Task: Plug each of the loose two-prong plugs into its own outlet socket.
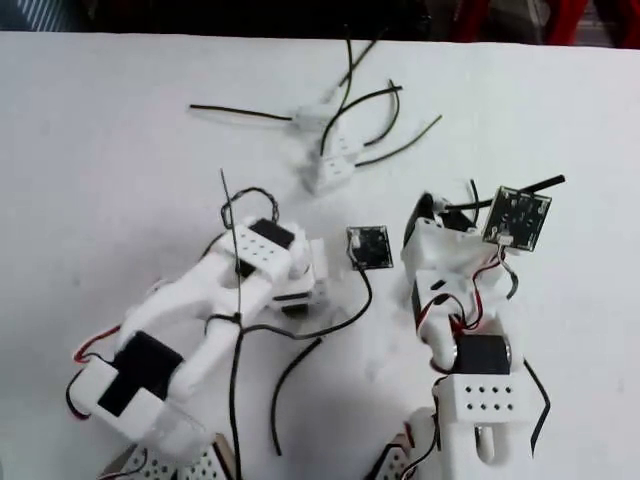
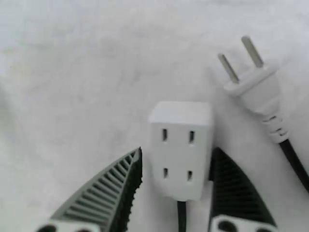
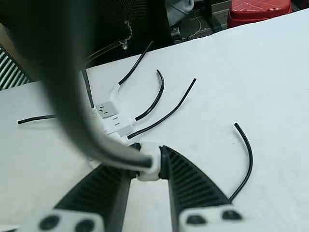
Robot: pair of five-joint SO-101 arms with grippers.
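Observation:
A white outlet socket (image 2: 179,150) with two pairs of slots lies on the table between my left gripper's (image 2: 176,169) fingers. The black finger touches one side; the ribbed finger (image 2: 123,186) stands a little off the other, so the gripper is open. A loose white two-prong plug (image 2: 253,84) on a black cord lies just beside the socket, prongs pointing away. My right gripper (image 3: 147,169) is shut on a white plug (image 3: 148,163) whose black cord (image 3: 72,96) curves up past the camera. In the high view the left gripper (image 1: 300,278) and right gripper (image 1: 428,222) sit mid-table.
Farther back lies a cluster of white sockets and plugs (image 1: 328,168) with several black cords fanning out, which is the same cluster (image 3: 110,115) in the right wrist view. A loose black cord (image 1: 292,385) lies between the arms. The white table (image 1: 100,150) has free room at left and far right.

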